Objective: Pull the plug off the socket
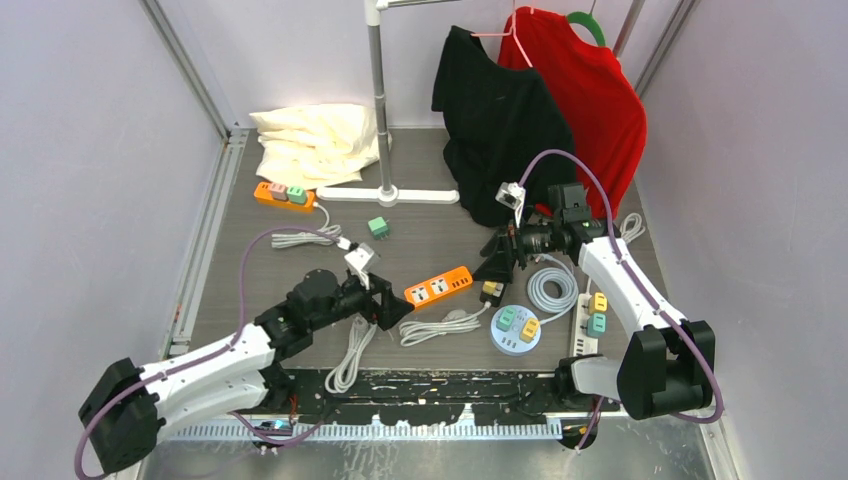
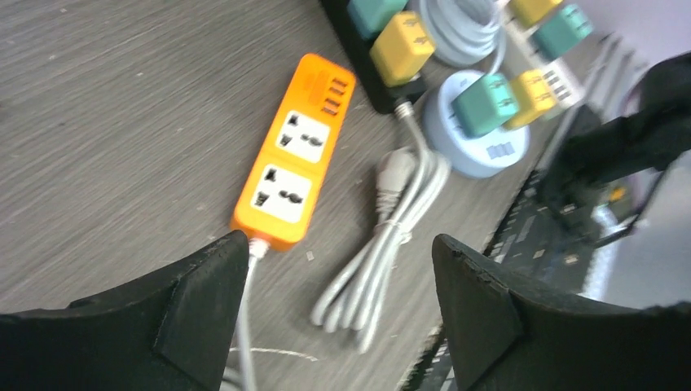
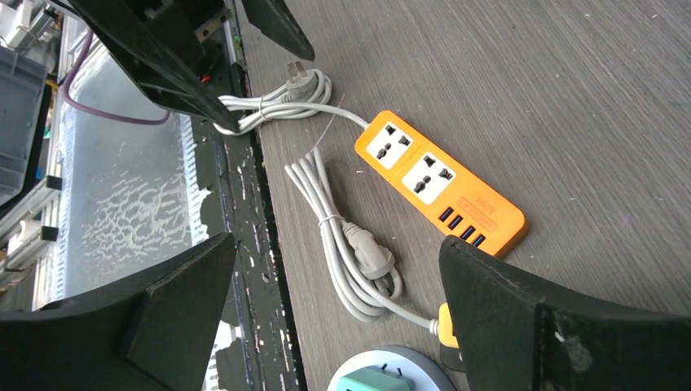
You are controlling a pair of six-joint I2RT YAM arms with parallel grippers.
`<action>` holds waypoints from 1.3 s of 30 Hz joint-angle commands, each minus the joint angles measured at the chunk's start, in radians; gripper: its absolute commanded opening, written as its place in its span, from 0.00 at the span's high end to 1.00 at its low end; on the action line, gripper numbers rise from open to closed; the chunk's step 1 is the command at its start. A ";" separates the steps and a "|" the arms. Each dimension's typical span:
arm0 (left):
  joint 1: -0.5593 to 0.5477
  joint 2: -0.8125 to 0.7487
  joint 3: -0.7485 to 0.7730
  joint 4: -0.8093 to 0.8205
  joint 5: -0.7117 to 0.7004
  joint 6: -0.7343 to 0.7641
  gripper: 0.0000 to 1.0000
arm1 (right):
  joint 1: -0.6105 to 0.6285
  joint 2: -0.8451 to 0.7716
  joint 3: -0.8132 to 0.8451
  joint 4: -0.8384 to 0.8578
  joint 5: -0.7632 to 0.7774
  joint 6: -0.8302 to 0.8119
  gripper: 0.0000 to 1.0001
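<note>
Plainly both gape wide and empty — the left tool [image 2: 340,244] and right tool [image 3: 338,243] — over the grainy grey bench [image 2: 122,122]. Between them lies a glossy orange socket strip [image 1: 438,287]; beside it, a blocky yellow plug [image 2: 402,47] sits in a black strip [image 2: 352,45].

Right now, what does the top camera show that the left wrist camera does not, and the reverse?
Only the top view: a crumpled cream cloth, black shirt, red shirt, a second orange strip at the back. Only the left wrist view: a close-up of the near orange strip's two empty sockets. Both: that strip, a coiled white cable, the round socket holding a green plug and a yellow plug.
</note>
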 commanded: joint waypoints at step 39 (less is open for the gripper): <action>-0.072 0.614 0.276 -0.062 -0.175 0.239 0.40 | -0.020 -0.024 0.023 0.005 -0.075 -0.046 0.00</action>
